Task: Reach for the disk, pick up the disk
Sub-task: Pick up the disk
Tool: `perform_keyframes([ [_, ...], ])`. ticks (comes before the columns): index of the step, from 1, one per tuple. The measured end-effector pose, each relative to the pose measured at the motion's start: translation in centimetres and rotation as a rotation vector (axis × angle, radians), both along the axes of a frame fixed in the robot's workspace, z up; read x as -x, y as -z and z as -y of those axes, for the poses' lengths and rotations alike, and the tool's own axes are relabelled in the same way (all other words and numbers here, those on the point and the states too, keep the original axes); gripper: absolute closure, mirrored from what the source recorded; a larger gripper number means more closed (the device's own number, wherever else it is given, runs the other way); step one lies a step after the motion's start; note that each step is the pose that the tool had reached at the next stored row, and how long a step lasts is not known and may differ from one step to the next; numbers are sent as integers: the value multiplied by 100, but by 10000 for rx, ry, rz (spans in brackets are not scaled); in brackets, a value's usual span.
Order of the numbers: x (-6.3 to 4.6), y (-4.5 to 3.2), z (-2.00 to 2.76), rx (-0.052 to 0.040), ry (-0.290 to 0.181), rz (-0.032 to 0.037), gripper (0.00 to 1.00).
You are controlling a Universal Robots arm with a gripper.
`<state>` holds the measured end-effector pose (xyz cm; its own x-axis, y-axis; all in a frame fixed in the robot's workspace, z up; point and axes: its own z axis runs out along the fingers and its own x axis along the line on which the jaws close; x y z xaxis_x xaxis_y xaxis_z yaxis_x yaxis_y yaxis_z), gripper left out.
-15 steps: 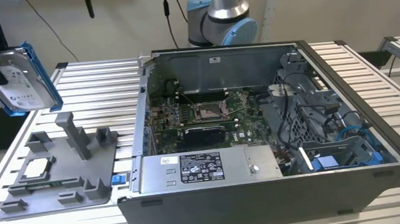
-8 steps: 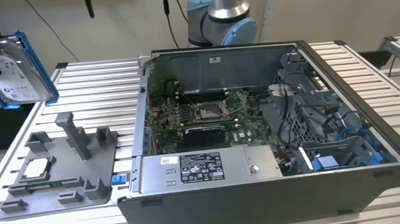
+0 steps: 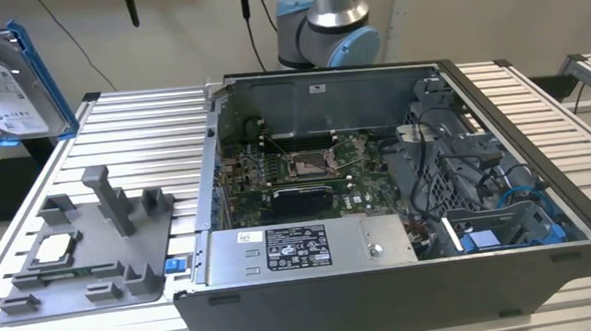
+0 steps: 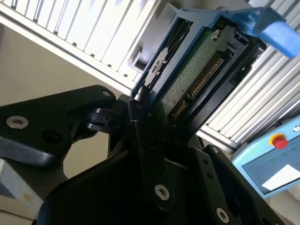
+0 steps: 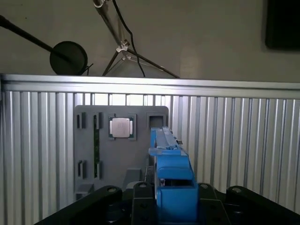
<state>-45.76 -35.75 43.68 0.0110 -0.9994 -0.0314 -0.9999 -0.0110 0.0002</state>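
In the exterior view, an open grey computer case lies on a slatted aluminium table, a grey plastic fixture tray at its nine o'clock holding a square silver chip.

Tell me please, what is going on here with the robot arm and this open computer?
The robot arm's pincer is shut on the disk and holds it in the air, clear of the slatted table, at the exterior view's left. So the disk is already picked up. Below it, on the table, lies a grey holder with a square chip in it. The open computer case stands beside the holder, and nothing is touching it.
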Motion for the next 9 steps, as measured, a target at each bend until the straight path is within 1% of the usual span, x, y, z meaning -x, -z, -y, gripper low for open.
perform_keyframes([
  [9, 0, -216, 0, -1, 0, 1, 100],
])
